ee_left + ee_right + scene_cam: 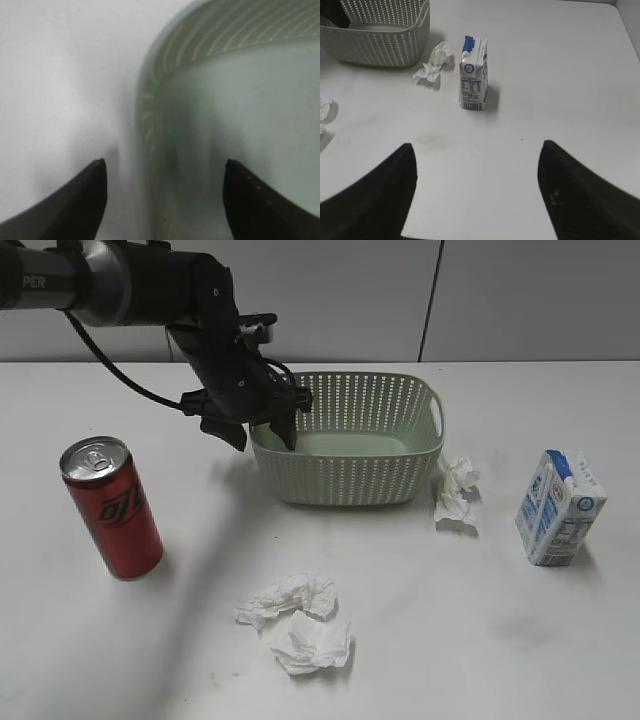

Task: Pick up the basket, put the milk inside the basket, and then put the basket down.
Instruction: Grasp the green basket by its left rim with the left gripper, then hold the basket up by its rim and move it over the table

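White desk (480,640), pale wall panels behind. Toward the far edge, near the middle: one green basket (350,455), long axis running left to right along that edge. Left fingers (268,437) spread wide and straddling the basket's left end wall, one tip inside, one outside over the desk; wrist view shows the same, wall (155,150) between the two dark tips, nothing gripped yet. Probably next: closing on that wall to lift. Toward the right edge: one milk carton (560,508), upright, well apart from the basket, nearer the right arm. Right fingers (475,195) released and empty, hanging above bare desk, carton (473,72) straight ahead beyond them. Also counted: one red soda can (110,508) near the left edge, two crumpled tissues, one (457,490) just beside the basket's right end, one (297,622) toward the near edge.
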Robot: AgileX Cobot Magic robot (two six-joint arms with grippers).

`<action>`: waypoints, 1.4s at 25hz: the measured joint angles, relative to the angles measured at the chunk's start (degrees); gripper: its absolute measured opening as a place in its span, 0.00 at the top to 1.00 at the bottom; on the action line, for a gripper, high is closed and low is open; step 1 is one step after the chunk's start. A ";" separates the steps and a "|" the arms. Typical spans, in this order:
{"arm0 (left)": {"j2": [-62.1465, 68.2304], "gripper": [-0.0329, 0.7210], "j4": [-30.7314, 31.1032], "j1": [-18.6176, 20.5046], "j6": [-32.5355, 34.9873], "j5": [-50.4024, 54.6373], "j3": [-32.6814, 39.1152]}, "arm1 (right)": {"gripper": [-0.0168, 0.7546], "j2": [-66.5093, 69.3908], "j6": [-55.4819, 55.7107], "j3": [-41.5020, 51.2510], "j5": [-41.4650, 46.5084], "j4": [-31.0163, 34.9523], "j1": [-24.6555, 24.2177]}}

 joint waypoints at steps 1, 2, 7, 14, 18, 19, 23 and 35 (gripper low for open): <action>0.07 0.25 0.03 0.00 0.00 -0.21 0.00 | 0.24 0.00 0.00 0.00 0.00 0.00 0.00; 0.19 0.28 -0.02 0.00 0.00 -0.27 0.00 | 0.24 0.00 0.00 0.00 0.00 0.00 0.00; 0.19 0.53 -0.46 0.00 0.00 -0.41 0.00 | 0.24 0.00 0.00 0.00 0.00 0.00 0.00; 0.25 0.91 -1.54 0.00 -0.03 -0.33 0.00 | 0.24 0.00 0.00 0.00 0.00 0.00 0.00; 0.25 0.94 -3.91 0.00 -0.36 0.91 0.00 | 0.24 0.00 0.08 0.00 0.00 0.00 0.00; 0.25 0.94 -4.22 0.00 -0.36 1.72 0.00 | 0.24 0.00 0.08 0.00 0.00 0.00 0.00; 0.32 0.95 -5.58 0.00 -2.10 4.52 0.00 | 0.24 0.00 0.08 0.00 0.00 0.00 0.00; -13.08 0.95 1.76 -1.90 -12.43 7.68 0.00 | 0.24 0.00 0.15 0.00 0.00 -0.05 0.00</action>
